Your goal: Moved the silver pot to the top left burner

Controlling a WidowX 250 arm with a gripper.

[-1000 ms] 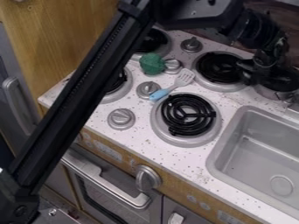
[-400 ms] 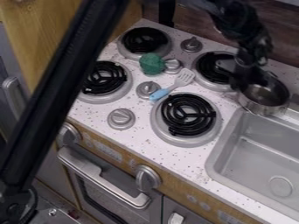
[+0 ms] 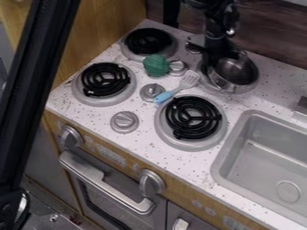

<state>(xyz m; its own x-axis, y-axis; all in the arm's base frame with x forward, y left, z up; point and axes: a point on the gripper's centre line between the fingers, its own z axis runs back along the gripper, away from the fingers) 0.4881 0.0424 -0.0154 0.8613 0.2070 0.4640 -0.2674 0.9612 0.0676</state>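
Black gripper (image 3: 213, 61) closed on silver pot (image 3: 237, 72) at its left side; exact grip point hard to make out, dark on dark. Pot over far right burner (image 3: 207, 84), hiding most of it; can't tell if touching. Far knob (image 3: 193, 46) partly hidden. Arm (image 3: 37, 67) cut off at left.

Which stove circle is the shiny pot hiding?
The top right burner: the silver pot covers most of it, while the other three burners show their black coils.
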